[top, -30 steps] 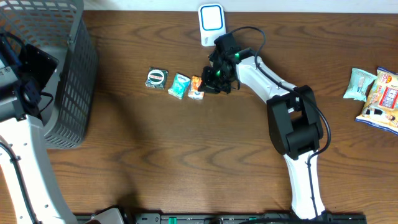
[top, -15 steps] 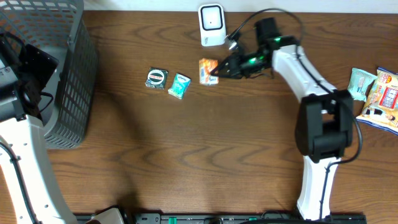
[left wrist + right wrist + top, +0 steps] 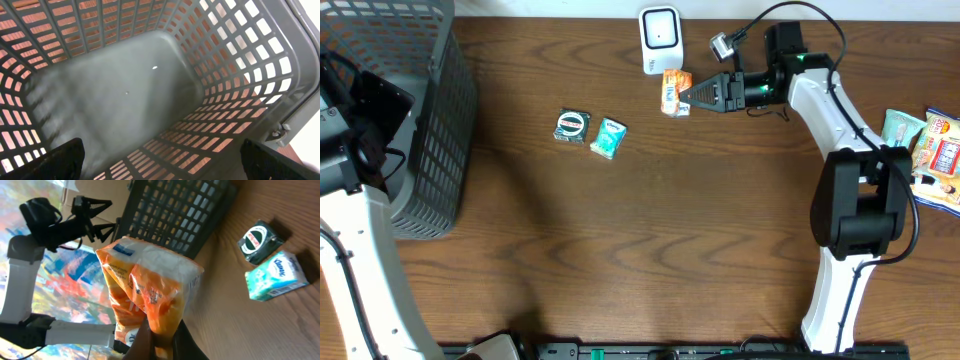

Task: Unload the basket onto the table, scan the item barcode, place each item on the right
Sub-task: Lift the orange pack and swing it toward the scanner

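Observation:
My right gripper (image 3: 688, 97) is shut on an orange and white snack packet (image 3: 673, 90), held in the air just below and right of the white barcode scanner (image 3: 660, 38) at the table's back edge. In the right wrist view the orange packet (image 3: 150, 290) fills the middle, pinched at its lower edge between my dark fingers (image 3: 186, 341). My left gripper (image 3: 160, 167) hangs open above the inside of the grey basket (image 3: 125, 95), with nothing between its fingertips.
A black packet (image 3: 572, 126) and a teal tissue packet (image 3: 609, 137) lie on the wooden table left of centre. The grey mesh basket (image 3: 430, 130) stands at the far left. More snack packets (image 3: 925, 150) lie at the right edge.
My right gripper has lifted the orange packet off the table beside the teal packet and carried it up and right, close to the scanner. The left arm has not moved.

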